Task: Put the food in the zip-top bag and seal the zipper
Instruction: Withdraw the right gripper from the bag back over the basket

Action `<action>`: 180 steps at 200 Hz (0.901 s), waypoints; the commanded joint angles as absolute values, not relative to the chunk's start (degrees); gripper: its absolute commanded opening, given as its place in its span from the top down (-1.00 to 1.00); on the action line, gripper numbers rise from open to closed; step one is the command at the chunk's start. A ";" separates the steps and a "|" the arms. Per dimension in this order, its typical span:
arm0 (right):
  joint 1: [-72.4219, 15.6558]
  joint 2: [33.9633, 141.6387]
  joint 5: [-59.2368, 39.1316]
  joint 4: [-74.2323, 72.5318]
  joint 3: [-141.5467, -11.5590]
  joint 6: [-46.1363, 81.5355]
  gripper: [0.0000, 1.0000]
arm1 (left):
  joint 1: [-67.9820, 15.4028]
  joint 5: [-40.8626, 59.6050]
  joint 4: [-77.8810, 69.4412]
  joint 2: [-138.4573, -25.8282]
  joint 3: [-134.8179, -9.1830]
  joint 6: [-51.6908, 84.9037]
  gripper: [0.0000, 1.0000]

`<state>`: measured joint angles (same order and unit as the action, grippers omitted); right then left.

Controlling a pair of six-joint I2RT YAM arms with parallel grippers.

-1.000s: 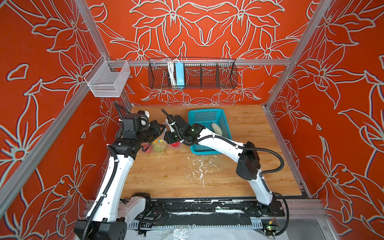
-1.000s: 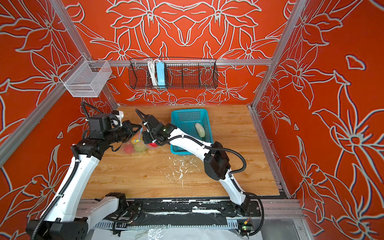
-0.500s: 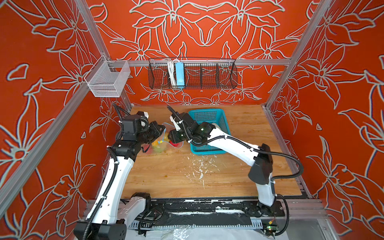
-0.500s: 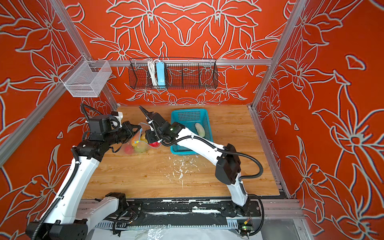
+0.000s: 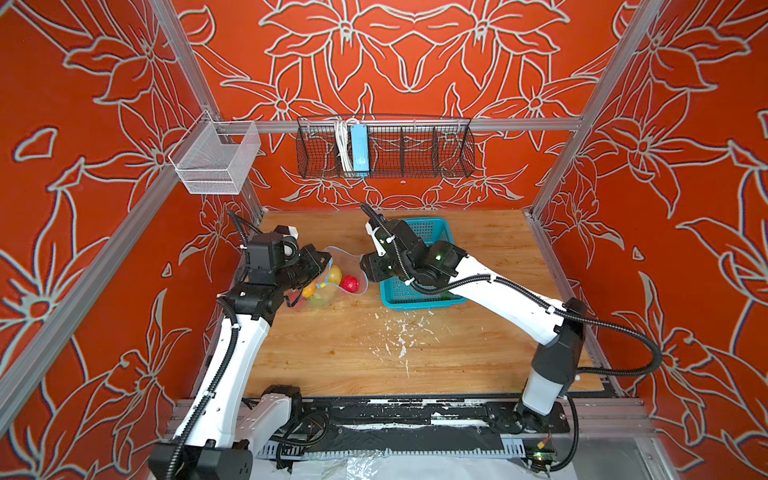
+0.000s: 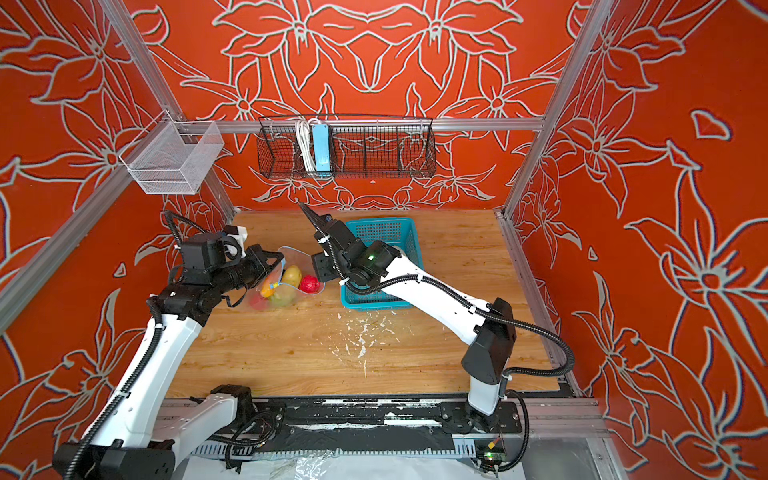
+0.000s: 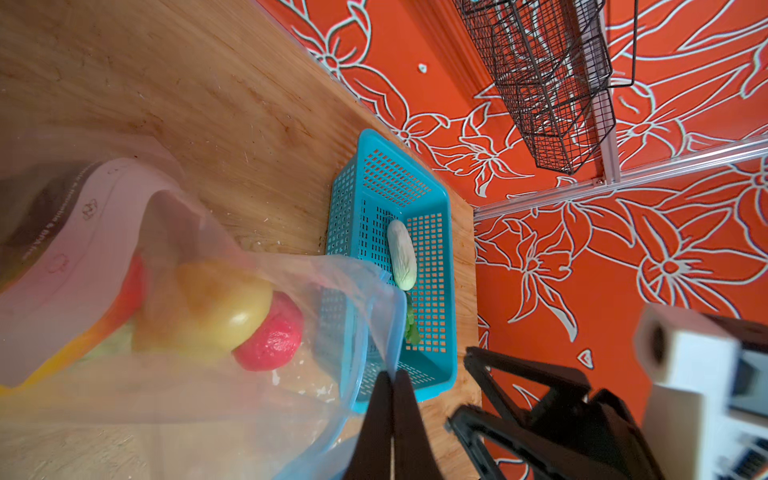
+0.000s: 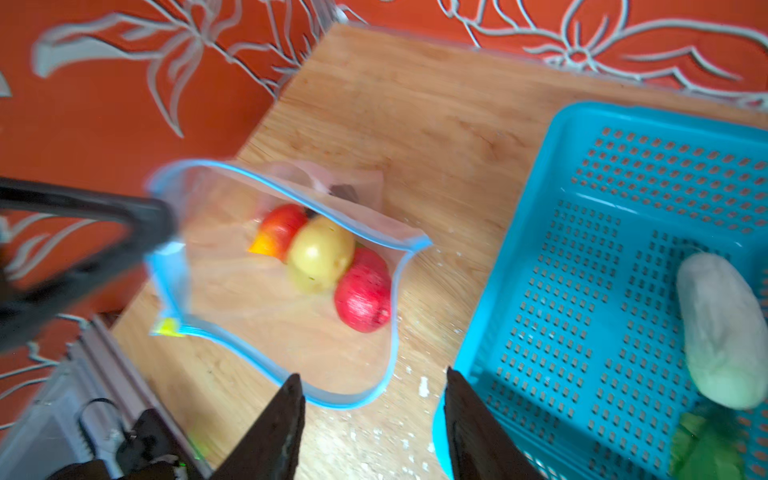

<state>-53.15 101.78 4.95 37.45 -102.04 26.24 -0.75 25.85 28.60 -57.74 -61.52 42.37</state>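
Now | zip-top bag [image 8: 257,316]: clear, mouth gaping | zipper [image 8: 392,324]: blue, unsealed

Clear film, moulded plastic, worn wood — the finishes in view.
The zip-top bag [image 8: 257,307] is thin see-through plastic film, glossy and creased, edged by a light-blue plastic zipper [image 8: 391,332]; the yellow potato [image 8: 320,253] looks smooth and shiny, the red strawberry [image 8: 363,295] dimpled, the white cucumber [image 8: 723,328] matt and ribbed. The teal basket [image 8: 582,249] is smooth perforated plastic, the table [image 5: 332,345] grained matt wood flecked with white — the wall rack [image 5: 415,149] black wire mesh.
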 commanded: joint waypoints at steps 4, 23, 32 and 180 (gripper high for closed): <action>-51.68 98.70 6.20 38.27 -98.00 28.01 -0.18 | -0.97 26.48 27.07 -57.29 -61.26 42.89 1.00; -49.94 97.40 6.33 39.05 -96.42 28.38 -0.21 | -0.92 26.87 27.05 -57.35 -61.17 42.65 1.00; -48.87 97.30 6.33 40.42 -96.53 28.64 -0.22 | -0.97 27.06 27.10 -57.35 -61.17 42.54 1.00; -41.58 103.92 14.53 63.32 -104.06 31.47 -0.96 | -1.15 28.14 24.96 -56.12 -58.98 44.54 1.00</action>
